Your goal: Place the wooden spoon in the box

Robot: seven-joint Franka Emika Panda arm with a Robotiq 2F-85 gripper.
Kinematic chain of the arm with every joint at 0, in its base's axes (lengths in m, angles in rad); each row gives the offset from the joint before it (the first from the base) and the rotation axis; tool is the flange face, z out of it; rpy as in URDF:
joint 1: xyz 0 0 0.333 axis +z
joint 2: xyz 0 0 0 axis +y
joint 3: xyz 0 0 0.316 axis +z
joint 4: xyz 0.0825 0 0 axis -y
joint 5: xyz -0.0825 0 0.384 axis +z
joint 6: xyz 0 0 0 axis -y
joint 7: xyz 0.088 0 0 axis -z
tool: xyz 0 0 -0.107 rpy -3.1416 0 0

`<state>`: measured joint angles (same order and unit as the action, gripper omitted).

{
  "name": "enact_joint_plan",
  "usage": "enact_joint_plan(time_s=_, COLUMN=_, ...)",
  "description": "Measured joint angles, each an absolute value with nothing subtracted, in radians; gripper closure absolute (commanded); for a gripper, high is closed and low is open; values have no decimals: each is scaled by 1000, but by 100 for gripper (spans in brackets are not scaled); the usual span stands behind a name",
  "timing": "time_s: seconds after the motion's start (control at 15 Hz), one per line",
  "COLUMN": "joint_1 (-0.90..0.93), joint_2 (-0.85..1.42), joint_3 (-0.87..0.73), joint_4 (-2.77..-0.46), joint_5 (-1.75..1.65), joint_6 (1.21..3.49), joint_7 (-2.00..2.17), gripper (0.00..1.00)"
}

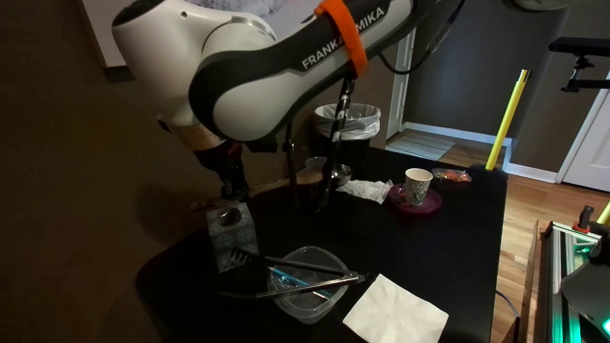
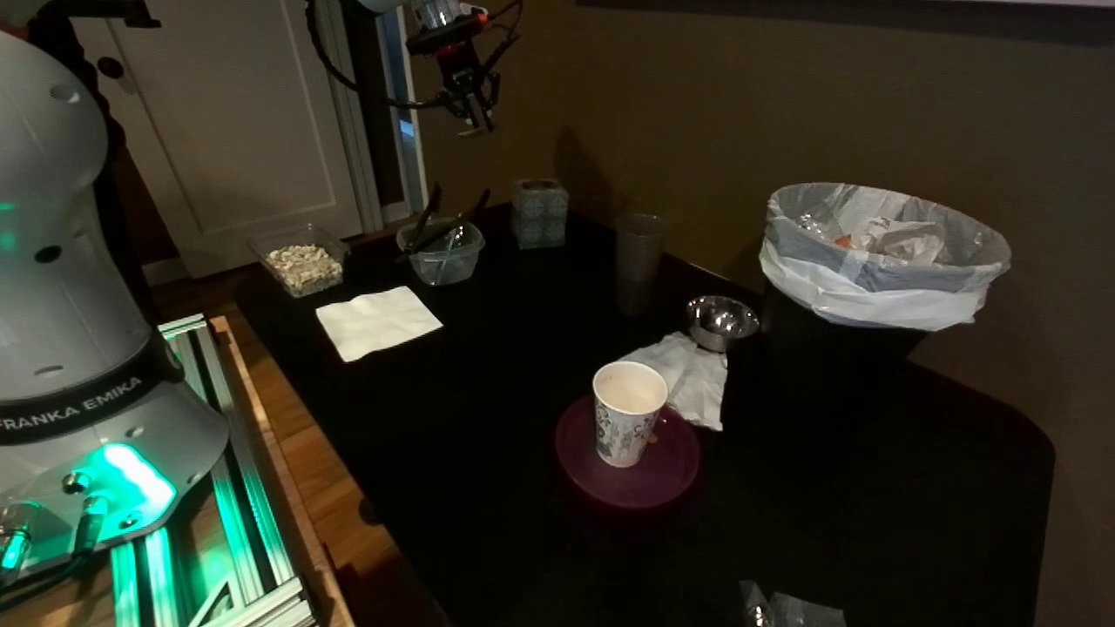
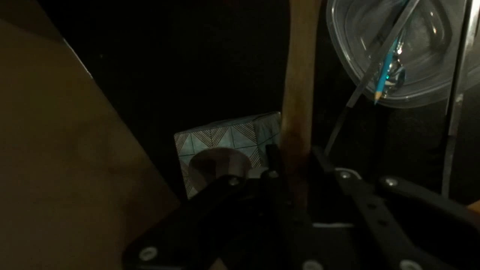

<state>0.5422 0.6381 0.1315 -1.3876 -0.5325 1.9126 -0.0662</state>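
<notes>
My gripper is shut on the wooden spoon, a light-brown strip that runs up out of the top of the wrist view. The oval bowl of the spoon cannot be made out. In an exterior view a short brown piece of the spoon shows beside the gripper. The box is a grey-blue patterned box, taller than wide, with an oval opening on top. It also shows in the wrist view and in an exterior view. The gripper is held in the air above the box's height.
A clear dish beside the box holds a blue pencil and dark tongs that stick out toward the box. A wall stands close behind. A napkin, a tall dark cup, a metal bowl and a bin are around.
</notes>
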Motion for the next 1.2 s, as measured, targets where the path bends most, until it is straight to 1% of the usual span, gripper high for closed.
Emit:
enact_joint_plan(time_s=0.33, joint_1=543, joint_2=720, joint_3=132, joint_4=-1188, joint_5=-600, joint_6=1708, joint_7=-338, gripper=94)
enact_joint_plan(time_s=0.6, joint_1=553, joint_2=794, joint_3=125, joint_4=-1131, joint_5=-729, joint_6=1685, joint_7=-465, gripper=94)
enact_joint_plan(time_s=0.67, joint_1=560, joint_2=815, joint_3=124, joint_4=-1121, joint_5=-765, joint_6=1685, joint_7=-491, gripper=78)
enact_joint_plan(time_s=0.8, joint_1=576, joint_2=855, joint_3=119, joint_4=-1096, joint_5=-828, joint_6=1685, joint_7=-523, gripper=78)
enact_joint_plan(time_s=0.87, joint_1=582, joint_2=868, joint_3=115, joint_4=-1086, joint_5=-840, joint_6=1685, joint_7=-529, gripper=94)
enact_joint_plan(time_s=1.2, joint_1=593, joint_2=884, joint_3=108, joint_4=-1069, joint_5=-898, joint_6=1663, joint_7=-565, gripper=94)
